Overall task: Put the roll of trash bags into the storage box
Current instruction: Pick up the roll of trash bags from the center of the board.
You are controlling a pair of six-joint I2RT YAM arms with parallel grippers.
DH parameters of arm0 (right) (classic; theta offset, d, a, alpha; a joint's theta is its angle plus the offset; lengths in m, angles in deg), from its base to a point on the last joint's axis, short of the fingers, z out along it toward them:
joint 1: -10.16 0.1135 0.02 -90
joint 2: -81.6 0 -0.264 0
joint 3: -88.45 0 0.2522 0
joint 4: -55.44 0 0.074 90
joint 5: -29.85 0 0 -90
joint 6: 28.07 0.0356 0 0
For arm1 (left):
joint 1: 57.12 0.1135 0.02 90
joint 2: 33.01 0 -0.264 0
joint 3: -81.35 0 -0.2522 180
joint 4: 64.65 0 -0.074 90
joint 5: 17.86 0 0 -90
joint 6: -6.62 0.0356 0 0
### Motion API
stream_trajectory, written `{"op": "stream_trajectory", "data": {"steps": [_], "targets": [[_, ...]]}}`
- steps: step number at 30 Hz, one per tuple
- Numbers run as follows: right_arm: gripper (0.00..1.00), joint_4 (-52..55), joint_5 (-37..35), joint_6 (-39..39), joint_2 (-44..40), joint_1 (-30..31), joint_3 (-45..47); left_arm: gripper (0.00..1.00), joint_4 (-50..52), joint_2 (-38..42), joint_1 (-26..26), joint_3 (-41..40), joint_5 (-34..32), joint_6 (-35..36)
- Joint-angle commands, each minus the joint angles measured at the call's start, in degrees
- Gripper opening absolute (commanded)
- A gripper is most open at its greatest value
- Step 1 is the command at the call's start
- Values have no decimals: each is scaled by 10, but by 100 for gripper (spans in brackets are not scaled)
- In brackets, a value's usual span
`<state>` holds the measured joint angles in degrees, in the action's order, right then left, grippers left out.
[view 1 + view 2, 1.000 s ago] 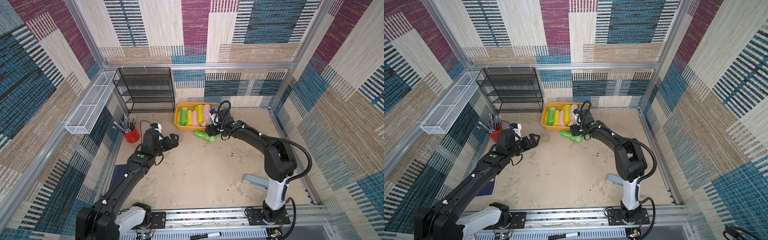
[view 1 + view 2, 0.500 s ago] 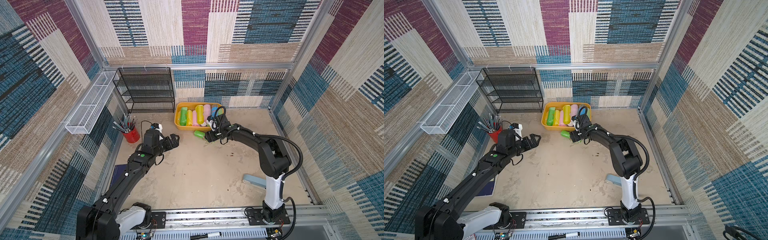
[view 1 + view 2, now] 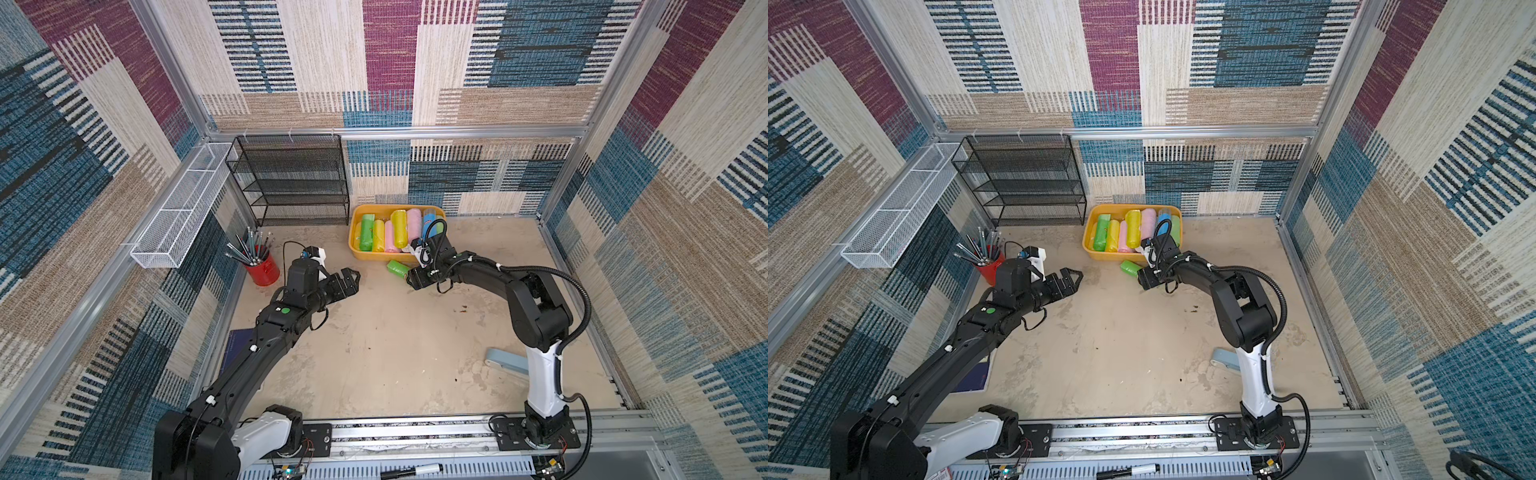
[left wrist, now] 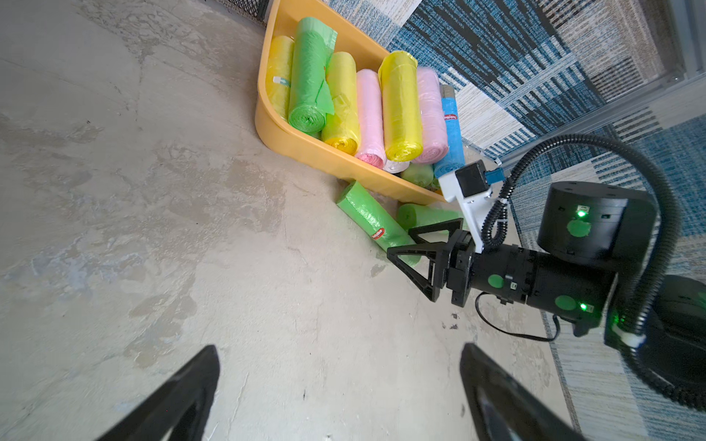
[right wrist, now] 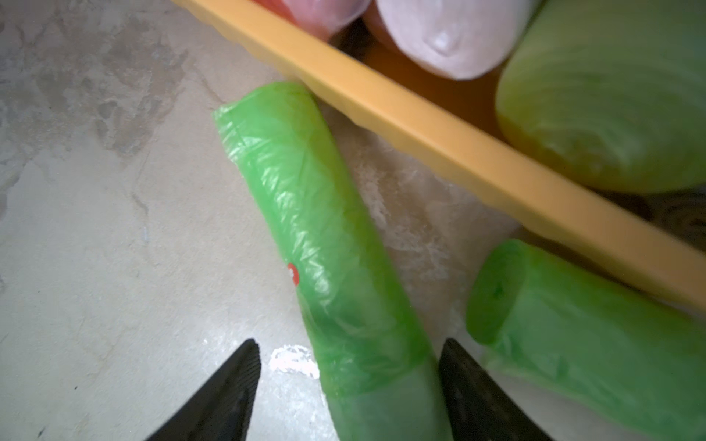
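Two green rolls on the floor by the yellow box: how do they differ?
The labelled roll sits between the right gripper's open fingers; the plain roll lies outside them. The labelled roll angles off the storage box; the plain roll runs along it. Both are green, on the floor.

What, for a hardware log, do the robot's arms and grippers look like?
The left arm and right arm are black with white base links and green dot markings; the right carries a ribbed black hose. The left gripper and right gripper have black triangular open-frame fingers.
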<state>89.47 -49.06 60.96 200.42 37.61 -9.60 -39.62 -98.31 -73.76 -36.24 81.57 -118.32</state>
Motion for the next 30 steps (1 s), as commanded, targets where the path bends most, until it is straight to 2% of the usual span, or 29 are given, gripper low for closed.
{"op": "stream_trajectory", "data": {"steps": [1,8,15,24,28,30], "targets": [[76,-27,15,17,8,10,1,98,-17,-3,0,9,13,-8],[75,-21,-32,11,25,37,-6,98,-25,-8,0,5,26,-17],[53,-32,-32,22,23,47,10,100,-19,-14,0,8,21,-13],[39,-26,-30,33,27,52,-7,96,-22,-23,1,7,17,-10],[28,-30,-21,39,16,55,0,95,-25,-21,0,8,18,-10],[27,-27,-16,55,11,56,0,95,-20,-20,1,8,13,-7]]}}
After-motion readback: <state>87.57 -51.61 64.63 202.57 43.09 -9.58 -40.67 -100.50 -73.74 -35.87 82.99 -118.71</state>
